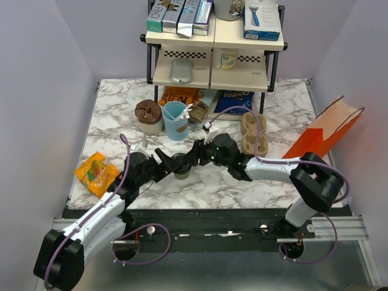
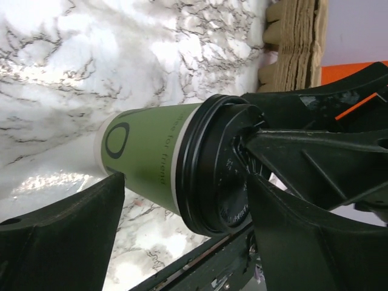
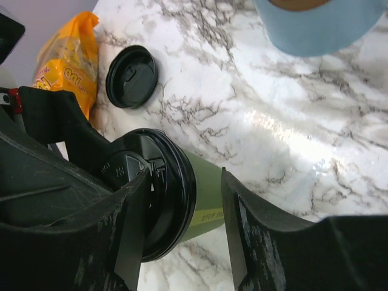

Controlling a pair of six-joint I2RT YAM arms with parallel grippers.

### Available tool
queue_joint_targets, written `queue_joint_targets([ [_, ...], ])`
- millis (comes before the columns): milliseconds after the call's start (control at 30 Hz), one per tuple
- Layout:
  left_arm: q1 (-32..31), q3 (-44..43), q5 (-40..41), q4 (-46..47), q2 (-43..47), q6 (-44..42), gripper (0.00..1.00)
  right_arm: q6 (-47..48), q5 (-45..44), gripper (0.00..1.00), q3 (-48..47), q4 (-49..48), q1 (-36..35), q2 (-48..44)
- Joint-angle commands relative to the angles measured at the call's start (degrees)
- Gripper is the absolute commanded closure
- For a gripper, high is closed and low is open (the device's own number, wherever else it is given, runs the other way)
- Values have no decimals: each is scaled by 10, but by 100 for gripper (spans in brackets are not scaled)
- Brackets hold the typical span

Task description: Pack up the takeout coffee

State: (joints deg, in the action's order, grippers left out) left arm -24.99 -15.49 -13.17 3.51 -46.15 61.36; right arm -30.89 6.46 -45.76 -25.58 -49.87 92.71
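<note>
Both grippers bracket your coffee cup [image 1: 180, 168] mid-worktop [image 1: 206, 189], likely a handover: left gripper [image 2: 185, 182] wide open, right gripper [image 3: 185, 176] narrower across its lid [image 3: 173, 200], hold unclear.

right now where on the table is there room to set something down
Bare marble: between the snack bag and the brown-topped cup; between the cup carriers and the orange bag; between the coffee cup and the table front edge. Crowded: the centre, where the left gripper and right gripper flank that cup, and under the shelf.
</note>
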Motion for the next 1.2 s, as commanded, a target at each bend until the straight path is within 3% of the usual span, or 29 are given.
queue_joint_targets([
  [0, -2, 26, -23, 55, 11, 22, 17, 79, -59, 43, 73, -114, -22, 41],
  [200, -2, 31, -4, 35, 19, 24, 24, 101, -62, 43, 107, -237, -27, 104],
  [233, -2, 31, -5, 33, 19, 26, 24, 100, -76, 43, 134, -305, -28, 114],
  [333, -2, 32, 0, 27, 22, 28, 24, 97, -84, 44, 160, -384, -27, 143],
  [567, -2, 27, 0, 17, 24, 27, 24, 104, -80, 45, 150, -374, -28, 146],
  [700, -2, 20, 5, 3, 27, 22, 23, 92, -73, 46, 112, -268, -28, 106],
  [833, -1, 5, 8, -6, 31, 15, 19, 48, -71, 47, 24, -10, -28, 81],
  [1167, -2, -74, 38, -106, 64, -72, 1, -5, -72, 40, -72, 189, -30, 72],
])
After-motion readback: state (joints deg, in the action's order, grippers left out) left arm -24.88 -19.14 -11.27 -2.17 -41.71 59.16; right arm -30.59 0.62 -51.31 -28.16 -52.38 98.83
